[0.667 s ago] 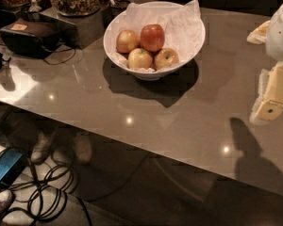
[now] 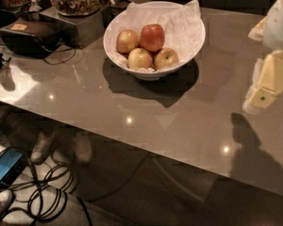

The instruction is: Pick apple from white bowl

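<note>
Gripper [image 2: 259,98] edged nearer, right of white bowl [image 2: 153,72] with deep-red apple [image 2: 152,36].

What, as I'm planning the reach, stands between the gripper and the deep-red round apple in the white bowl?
Only the right rim of the wide white bowl and its crumpled white paper lie between the gripper, at the right edge, and the deep-red round apple.

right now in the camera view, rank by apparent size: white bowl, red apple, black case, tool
1. white bowl
2. black case and tool (right edge, over the table): look alike, tool likely nearer, so unranked
3. apple
</note>
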`<state>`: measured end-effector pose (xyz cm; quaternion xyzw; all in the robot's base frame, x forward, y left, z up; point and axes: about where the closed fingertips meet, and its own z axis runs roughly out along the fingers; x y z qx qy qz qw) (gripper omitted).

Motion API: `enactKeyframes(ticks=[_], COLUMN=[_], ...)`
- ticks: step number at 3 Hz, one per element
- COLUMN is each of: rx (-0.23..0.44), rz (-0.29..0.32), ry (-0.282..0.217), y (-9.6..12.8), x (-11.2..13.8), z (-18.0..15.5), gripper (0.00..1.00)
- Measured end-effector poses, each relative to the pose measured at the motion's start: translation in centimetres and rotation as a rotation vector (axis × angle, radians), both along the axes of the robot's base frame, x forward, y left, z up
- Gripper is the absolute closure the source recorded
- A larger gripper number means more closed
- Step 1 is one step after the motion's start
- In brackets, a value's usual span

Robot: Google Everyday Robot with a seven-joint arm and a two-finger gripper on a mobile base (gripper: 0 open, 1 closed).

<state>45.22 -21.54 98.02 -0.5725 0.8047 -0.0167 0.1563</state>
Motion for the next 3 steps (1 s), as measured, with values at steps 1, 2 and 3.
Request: enactKeyframes(ticks=[1, 2, 3], rx=[0.075, 0.089, 0.142], rz=[-0.080, -0.078, -0.092], ry=[0.071, 0.032, 0.040], y=[2.4, 2.8, 3.8], x=[6.3, 7.3, 8.5], z=[1.1, 1.7, 1.3], gripper=[0.00, 0.00, 0.00])
